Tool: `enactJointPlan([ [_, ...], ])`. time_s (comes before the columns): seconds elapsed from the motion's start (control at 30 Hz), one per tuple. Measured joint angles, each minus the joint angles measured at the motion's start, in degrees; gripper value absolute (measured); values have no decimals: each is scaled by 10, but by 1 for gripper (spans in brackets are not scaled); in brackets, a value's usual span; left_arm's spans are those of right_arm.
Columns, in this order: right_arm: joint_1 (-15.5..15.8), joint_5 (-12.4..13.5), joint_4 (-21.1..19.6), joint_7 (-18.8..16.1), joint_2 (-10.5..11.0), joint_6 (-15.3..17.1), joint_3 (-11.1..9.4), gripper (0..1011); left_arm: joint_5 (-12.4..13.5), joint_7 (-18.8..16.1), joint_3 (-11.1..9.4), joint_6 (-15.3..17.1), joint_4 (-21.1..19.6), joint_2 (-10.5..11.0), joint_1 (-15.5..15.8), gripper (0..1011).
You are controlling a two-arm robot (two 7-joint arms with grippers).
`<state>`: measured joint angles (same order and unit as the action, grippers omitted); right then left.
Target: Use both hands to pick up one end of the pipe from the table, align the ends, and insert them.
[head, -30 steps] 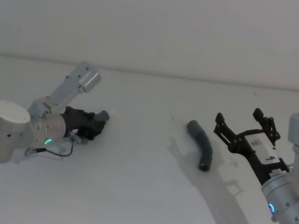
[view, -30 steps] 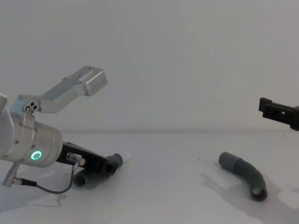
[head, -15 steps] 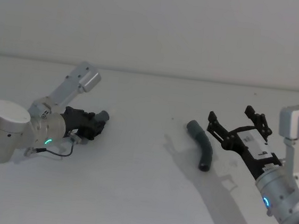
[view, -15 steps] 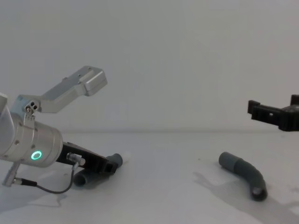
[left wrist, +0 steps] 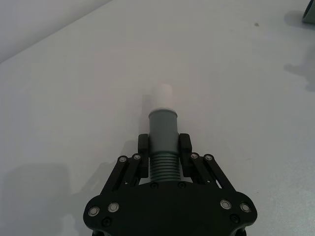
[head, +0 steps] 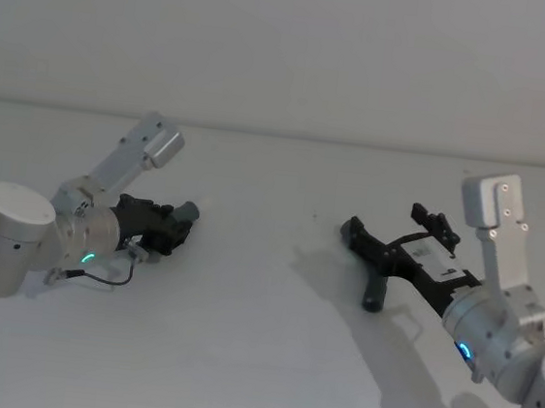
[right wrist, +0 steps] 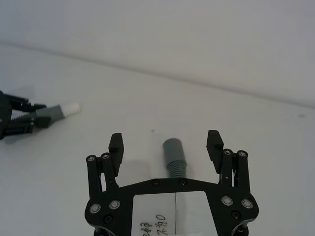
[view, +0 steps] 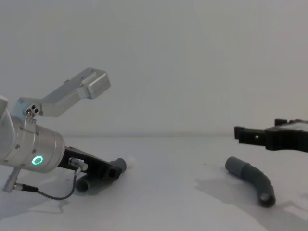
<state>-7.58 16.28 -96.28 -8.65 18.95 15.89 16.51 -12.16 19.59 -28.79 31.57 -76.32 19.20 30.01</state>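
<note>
My left gripper [head: 175, 223] is shut on one grey ribbed pipe piece [left wrist: 163, 129] low over the white table [head: 238, 347]. The piece's white-tipped end [left wrist: 160, 95] sticks out past the fingers, and in the chest view its other end [view: 83, 185] pokes out behind the gripper [view: 111, 172]. The second curved pipe piece [view: 251, 179] lies on the table at the right. My right gripper [right wrist: 165, 141] is open and hovers just above it, one finger on each side of the plain grey cuff [right wrist: 174, 149]. From the head the gripper [head: 394, 228] covers the piece's upper part, leaving its lower end [head: 373, 295] visible.
The table is bare between the two pipe pieces. A pale wall [head: 290, 40] rises behind its far edge. In the right wrist view, the left gripper with the white tip [right wrist: 69, 108] shows far off.
My right gripper has come down and moved left, from beside the right pipe piece to over it, still open. The left gripper and its piece have stayed put.
</note>
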Motion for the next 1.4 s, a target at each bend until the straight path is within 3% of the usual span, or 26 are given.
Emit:
enactJointPlan([
  [0.3, -40, 7, 27, -24, 3, 81, 11, 1001, 0, 0, 0, 0, 0, 0, 0, 351],
  [0.53, -61, 7, 46, -38, 8, 116, 15, 1001, 0, 0, 0, 0, 0, 0, 0, 351],
  [1.4, -100, -12, 109, -64, 7, 146, 27, 1002, 0, 0, 0, 0, 0, 0, 0, 351],
])
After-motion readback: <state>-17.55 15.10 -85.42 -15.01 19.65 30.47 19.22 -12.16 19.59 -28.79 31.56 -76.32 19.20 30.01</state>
